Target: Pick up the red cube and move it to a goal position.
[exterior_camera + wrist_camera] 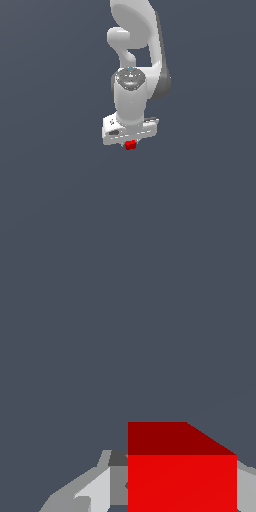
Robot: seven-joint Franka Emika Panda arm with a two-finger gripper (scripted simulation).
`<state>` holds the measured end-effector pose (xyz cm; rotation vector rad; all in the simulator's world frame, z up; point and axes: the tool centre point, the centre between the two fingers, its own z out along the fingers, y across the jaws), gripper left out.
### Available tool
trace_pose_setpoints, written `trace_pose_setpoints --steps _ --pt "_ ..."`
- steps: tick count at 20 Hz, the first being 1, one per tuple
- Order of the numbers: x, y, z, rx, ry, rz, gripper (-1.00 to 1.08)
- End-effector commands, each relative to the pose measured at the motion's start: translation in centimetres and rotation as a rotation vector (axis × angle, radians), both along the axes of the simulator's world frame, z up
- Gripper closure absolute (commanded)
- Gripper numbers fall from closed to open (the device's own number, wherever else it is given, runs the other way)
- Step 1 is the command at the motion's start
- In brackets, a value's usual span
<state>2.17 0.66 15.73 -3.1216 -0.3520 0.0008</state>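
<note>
Gripper (130, 144) closed around red cube (130, 145), cube between fingers (97, 488), no container visible

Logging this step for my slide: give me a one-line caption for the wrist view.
Wrist view: red cube held between the tool's grey fingers against a plain dark background.

the red cube (130, 145) is small, plain and matte, with flat bright faces. it sits right under the white gripper (130, 144), between its fingers (95, 491). in the wrist view the cube (182, 476) looks large and squarely aligned.
</note>
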Motion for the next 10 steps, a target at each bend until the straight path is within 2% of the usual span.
trace_pose_setpoints --steps 1,10 --pt "0.6 0.0 2.8 0.0 0.0 0.0 1.08" --pt "2.9 0.1 12.1 0.0 0.0 0.0 1.08"
